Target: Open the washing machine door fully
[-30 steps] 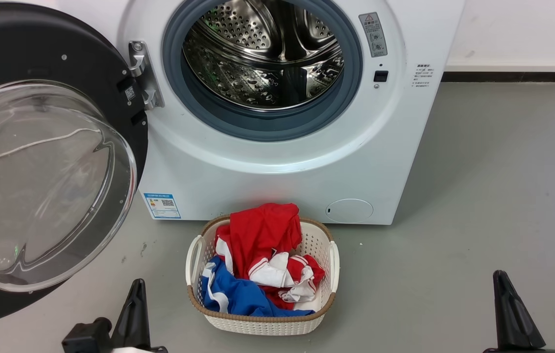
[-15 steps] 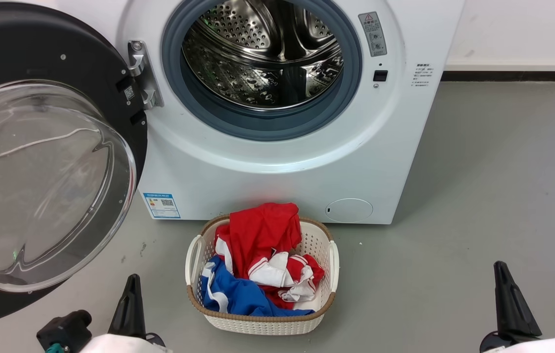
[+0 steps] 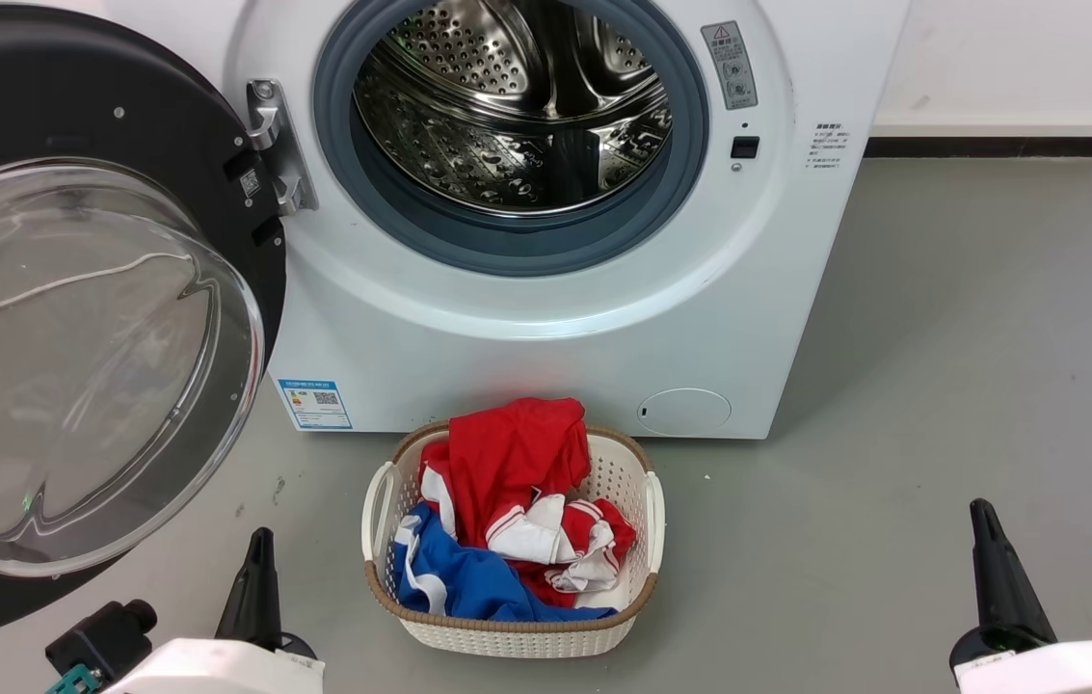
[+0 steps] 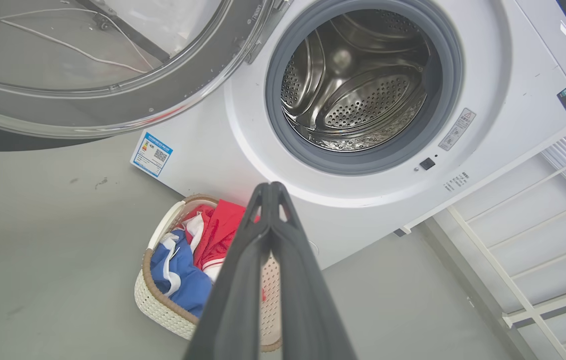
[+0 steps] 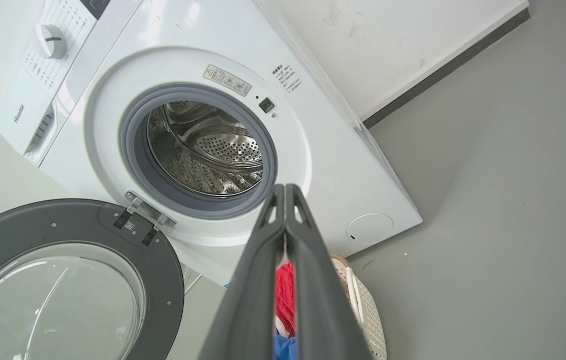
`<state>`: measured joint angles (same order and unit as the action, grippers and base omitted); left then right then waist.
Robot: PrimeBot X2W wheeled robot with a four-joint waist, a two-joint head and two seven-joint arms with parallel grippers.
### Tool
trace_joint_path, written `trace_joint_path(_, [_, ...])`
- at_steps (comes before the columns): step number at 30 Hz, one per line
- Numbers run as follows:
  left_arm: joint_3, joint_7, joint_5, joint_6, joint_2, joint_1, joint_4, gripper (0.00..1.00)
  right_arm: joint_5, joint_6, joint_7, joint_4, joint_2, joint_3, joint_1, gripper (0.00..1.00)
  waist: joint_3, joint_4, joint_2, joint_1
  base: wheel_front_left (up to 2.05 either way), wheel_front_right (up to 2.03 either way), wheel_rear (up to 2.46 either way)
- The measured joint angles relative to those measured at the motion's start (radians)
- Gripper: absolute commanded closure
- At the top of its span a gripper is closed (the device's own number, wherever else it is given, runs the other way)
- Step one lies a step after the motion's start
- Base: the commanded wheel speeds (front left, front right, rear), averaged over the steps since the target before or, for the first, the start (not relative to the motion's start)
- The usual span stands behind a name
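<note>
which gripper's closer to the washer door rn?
Left. The left gripper sits close beside the lower rim of the door, apart from it. The right gripper is far off, on the other side of the laundry basket.

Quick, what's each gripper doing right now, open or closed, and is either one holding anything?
Left gripper: jaws closed, holding nothing.
Right gripper: jaws closed, holding nothing.

Looking down from the head and tilted from both wrists, all sharing the near washing machine [image 3: 546, 347] and basket [image 3: 507, 638].
</note>
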<state>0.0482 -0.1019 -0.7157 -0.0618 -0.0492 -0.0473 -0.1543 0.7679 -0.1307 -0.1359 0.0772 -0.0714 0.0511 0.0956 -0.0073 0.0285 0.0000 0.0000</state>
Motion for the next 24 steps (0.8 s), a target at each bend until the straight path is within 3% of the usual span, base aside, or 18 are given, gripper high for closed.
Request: trace_joint_path(24, [0.024,0.077,-0.322,-0.024,0.0,0.053,-0.033,1.0,0.319,0.0,0.075,0.059,-0.006,0.002,-0.069,1.0,0.003,-0.008,0.0,0.0,0.0,0.0,0.0])
